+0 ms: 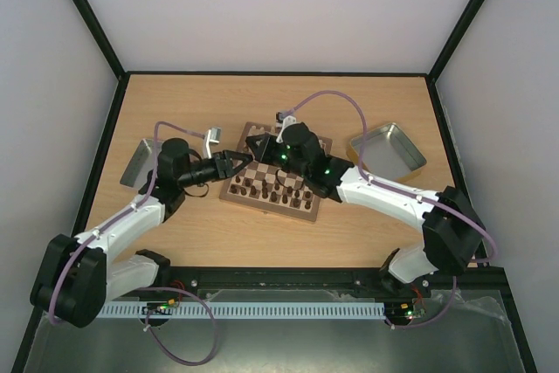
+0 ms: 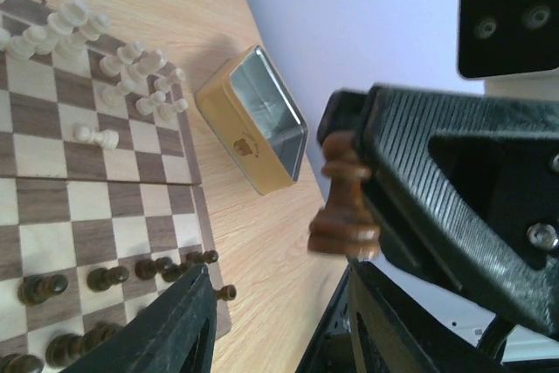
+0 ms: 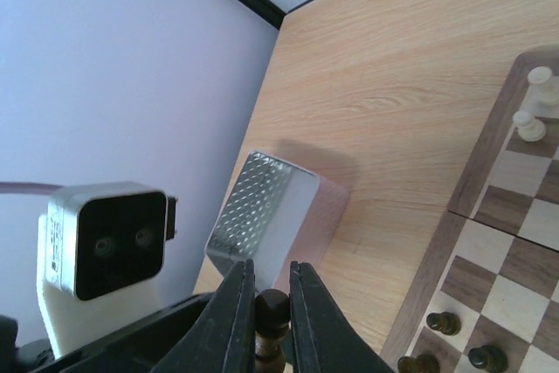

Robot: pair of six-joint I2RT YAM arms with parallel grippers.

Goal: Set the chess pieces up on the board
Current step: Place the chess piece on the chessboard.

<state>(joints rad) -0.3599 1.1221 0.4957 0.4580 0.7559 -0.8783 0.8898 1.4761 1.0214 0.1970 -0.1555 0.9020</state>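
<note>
**Dark chessman clamped in the right gripper, facing your open left jaws**

A dark brown chessman (image 2: pixel 343 203) is pinched between the closed fingers of the right gripper (image 3: pixel 272 279). Its rounded head shows between those two fingers, and in the left wrist view its wide base shows free beside them. That grip leaves part of the piece exposed, so this reads as a hand-over from one arm to the other.

Your left gripper (image 2: pixel 278 303) faces it with its jaws standing apart and nothing gripped. The chessman sits just ahead of those jaws, close to one fingertip; you cannot tell whether it touches.

To one side of the left jaws lies the board (image 2: pixel 87 203). Dark chessmen (image 2: pixel 105 279) stand on the rows nearer the jaws and cream chessmen (image 2: pixel 131 76) on the rows farther off, so much of the set-up looks done. Beyond the jaws, a metal tray (image 2: pixel 262 120) rests on the table (image 1: pixel 175 102), just off the board's rim.

Close the left jaws squarely on the piece before the right lets go, or it may tip or drop.
</note>
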